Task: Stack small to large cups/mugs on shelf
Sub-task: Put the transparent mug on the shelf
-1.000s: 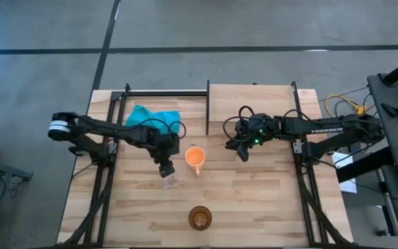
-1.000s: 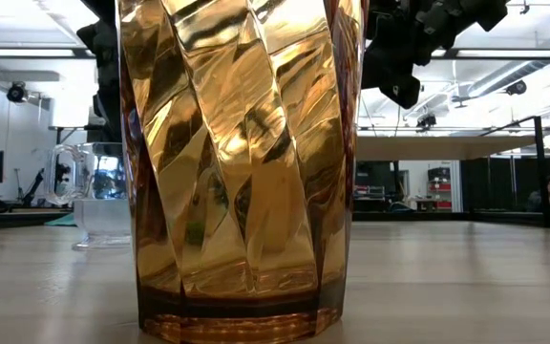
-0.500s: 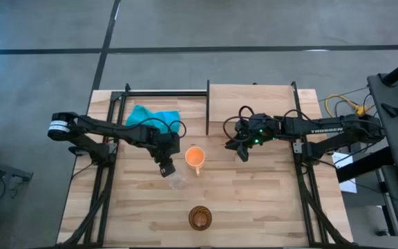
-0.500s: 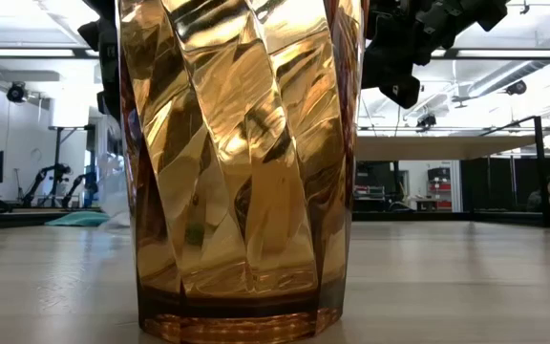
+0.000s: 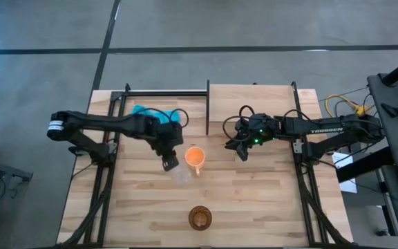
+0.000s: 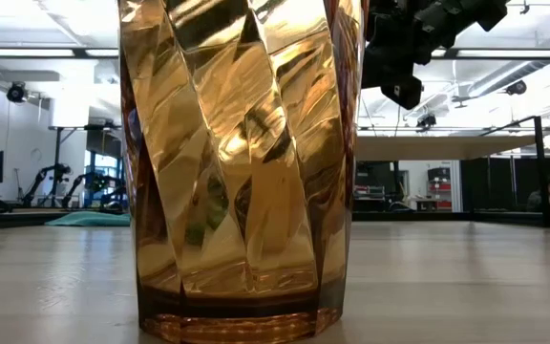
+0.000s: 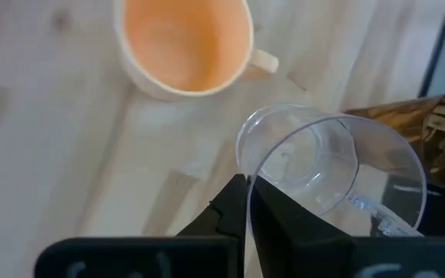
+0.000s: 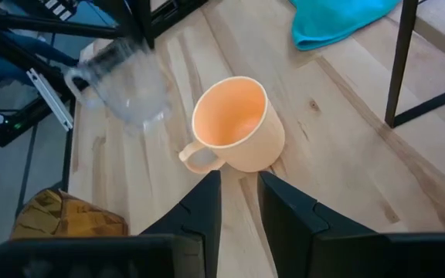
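Observation:
My left gripper (image 5: 171, 162) is shut on the small clear glass cup (image 7: 323, 162), which is off the table just left of the orange mug (image 5: 195, 158). The mug stands upright at mid-table, its handle toward the near edge. The brown faceted cup (image 5: 200, 218) stands near the front edge and fills the low view (image 6: 246, 162). My right gripper (image 8: 238, 197) hovers open right of the mug with nothing between its fingers. The shelf (image 5: 254, 100) is the raised board at the far right. My left gripper pinches the glass cup's wall at the rim (image 7: 247, 171) between its two fingers. The fingers slant down from the table's far left side. The cup is lifted clear of the table and tipped, its mouth turned back toward the wrist.
A teal cloth (image 5: 147, 112) lies at the far left behind the left arm. Black frame posts (image 5: 207, 111) stand at the shelf's left edge. Bare planks lie between the mug and the brown cup.
My left gripper has shut on the glass cup's rim and gone up and a little toward the right and far edges. The cup, which stood upright on the table, is now lifted clear and tipped.

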Tool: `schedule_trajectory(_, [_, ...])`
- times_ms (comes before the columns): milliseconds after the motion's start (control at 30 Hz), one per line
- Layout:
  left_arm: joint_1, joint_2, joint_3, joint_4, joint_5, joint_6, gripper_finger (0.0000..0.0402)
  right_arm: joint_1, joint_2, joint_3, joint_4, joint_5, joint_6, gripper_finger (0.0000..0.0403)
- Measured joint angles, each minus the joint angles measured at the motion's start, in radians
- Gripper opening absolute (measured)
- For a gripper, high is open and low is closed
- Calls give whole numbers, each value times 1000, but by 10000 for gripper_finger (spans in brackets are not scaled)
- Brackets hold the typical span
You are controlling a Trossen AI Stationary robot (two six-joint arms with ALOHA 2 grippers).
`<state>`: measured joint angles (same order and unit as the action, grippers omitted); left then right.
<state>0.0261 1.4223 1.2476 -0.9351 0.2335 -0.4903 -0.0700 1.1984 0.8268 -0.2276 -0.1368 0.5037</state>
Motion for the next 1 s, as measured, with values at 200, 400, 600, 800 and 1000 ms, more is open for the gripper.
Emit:
schedule_trajectory(200, [1, 1, 229, -158, -127, 9, 0, 0, -4, 2, -2, 0, 1, 82])
schedule_trajectory(400, [11, 3, 377, -146, -246, 63, 0, 2, -43, 66, -3, 0, -69, 82])
schedule_trajectory(600, [57, 16, 437, -103, -348, 112, 0, 17, -145, 142, -75, 7, -188, 82])
schedule_trajectory(800, [133, 66, 456, -15, -344, 113, 0, 26, -251, 163, -252, 22, -193, 82])
schedule_trajectory(1000, [210, 184, 579, -5, -271, 109, 0, 27, -339, 140, -351, 36, -191, 82])
